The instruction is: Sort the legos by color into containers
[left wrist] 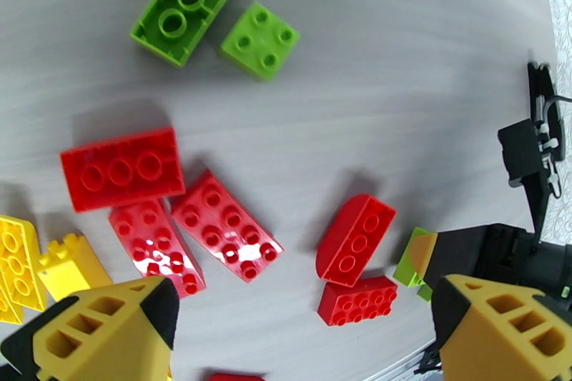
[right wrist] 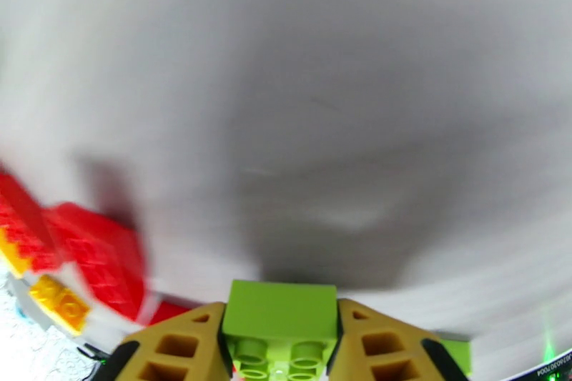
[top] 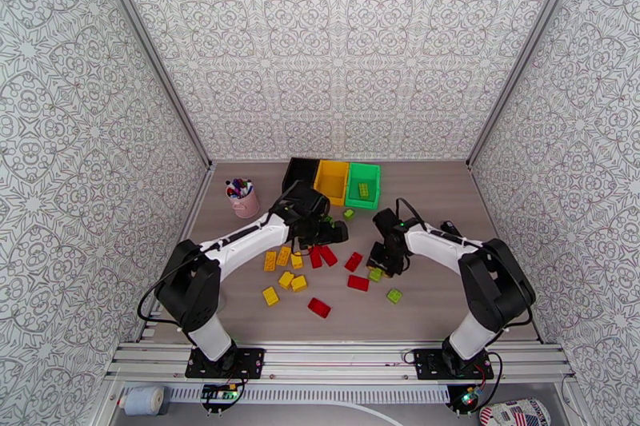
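Right hand (right wrist: 280, 359) clenched on green brick (right wrist: 280, 309), brick wedged between fingers. Left hand (left wrist: 300, 318) released, spread wide; red bricks (left wrist: 225, 225) on bench (left wrist: 415, 89) just beyond fingertips.

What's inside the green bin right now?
One light green brick lies inside the green bin, toward its near end. The rest of the bin's floor looks bare. Anything beneath that brick is covered from above.

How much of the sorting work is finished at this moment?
Done: one lego lies in the green bin. In hand: the right gripper is shut on a green brick; the left gripper hangs open above red bricks. Left: those, yellow bricks and other green ones on the table.
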Tool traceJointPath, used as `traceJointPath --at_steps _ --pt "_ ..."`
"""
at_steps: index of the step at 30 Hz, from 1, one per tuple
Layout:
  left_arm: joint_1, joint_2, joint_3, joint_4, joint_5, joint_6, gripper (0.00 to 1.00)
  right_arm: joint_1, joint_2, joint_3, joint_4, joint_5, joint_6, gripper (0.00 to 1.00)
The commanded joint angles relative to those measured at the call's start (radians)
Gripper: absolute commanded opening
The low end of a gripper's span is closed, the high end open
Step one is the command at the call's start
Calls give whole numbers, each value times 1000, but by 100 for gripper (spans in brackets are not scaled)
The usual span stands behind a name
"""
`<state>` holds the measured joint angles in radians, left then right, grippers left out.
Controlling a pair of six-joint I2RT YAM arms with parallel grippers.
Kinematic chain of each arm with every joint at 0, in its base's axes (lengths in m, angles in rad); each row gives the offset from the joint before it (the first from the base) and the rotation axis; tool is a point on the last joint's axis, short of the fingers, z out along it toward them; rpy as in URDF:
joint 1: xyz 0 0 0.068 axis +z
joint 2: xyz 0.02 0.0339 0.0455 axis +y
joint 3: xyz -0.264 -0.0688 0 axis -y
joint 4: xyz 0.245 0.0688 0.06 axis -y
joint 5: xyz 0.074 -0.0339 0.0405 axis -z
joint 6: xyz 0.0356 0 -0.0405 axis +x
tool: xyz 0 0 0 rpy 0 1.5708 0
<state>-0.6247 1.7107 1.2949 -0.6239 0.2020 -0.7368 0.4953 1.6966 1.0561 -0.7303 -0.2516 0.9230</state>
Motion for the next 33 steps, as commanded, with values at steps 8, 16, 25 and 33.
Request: traceJointPath --at_steps 8,16,25,33 --pt "104 78 171 186 240 -77 99 -124 122 263 47 -168 -34 28" --pt "137 242 352 284 326 -193 99 -248 247 429 210 -286 113 28" --pt "180 377 472 442 352 -384 99 -300 411 680 270 -301 218 28" --pt "203 397 546 382 341 -354 99 -311 555 907 243 -309 254 33"
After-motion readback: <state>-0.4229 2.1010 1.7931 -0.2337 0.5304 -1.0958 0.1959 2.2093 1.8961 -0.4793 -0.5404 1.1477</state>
